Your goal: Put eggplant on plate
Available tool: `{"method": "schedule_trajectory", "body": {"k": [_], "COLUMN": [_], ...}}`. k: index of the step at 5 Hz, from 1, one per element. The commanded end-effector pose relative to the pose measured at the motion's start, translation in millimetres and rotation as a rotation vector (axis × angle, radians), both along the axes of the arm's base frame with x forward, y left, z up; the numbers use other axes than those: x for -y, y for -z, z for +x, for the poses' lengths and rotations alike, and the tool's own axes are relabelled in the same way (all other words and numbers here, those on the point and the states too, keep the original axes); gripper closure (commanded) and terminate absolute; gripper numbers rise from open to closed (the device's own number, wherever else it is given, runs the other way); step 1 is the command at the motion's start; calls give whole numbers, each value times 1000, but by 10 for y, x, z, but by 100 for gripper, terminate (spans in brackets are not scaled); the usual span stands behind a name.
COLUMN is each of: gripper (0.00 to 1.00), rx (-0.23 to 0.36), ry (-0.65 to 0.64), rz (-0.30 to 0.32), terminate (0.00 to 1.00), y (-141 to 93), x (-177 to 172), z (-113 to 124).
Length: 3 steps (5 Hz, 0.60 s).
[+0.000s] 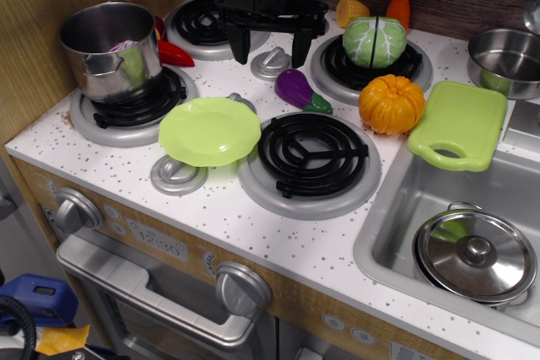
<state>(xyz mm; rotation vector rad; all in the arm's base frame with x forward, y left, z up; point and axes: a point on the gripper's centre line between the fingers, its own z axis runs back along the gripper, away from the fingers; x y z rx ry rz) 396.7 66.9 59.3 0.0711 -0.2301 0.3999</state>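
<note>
My black claw (pixel 268 50) hangs released, empty. The glossy purple plastic eggplant (pixel 299 90) lies just below-right of it; I should drop squarely over its body, then carry to the round lime-green plate (pixel 209 131).

Speckled stovetop (pixel 253 217) carries eggplant (pixel 299 90), plate (pixel 209 131) (lime-green), pumpkin (pixel 391 104).

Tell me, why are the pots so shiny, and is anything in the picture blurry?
In the observation.image view, light from above glares white on the steel pot, the lid in the sink and the glossy eggplant; the plate casts a soft shadow on the counter; the middle looks sharp, while the bottom left corner is blurry.
</note>
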Motion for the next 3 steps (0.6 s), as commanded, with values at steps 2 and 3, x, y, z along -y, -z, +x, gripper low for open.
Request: {"method": "schedule_trajectory", "body": {"k": [2, 3], "gripper": [0, 0], "rx": [1, 35], "ry": [-90, -156], "rz": [-35, -43], "terminate": [0, 0], "y": [-38, -1], "x": [-5, 29], "z": [82, 134]}}
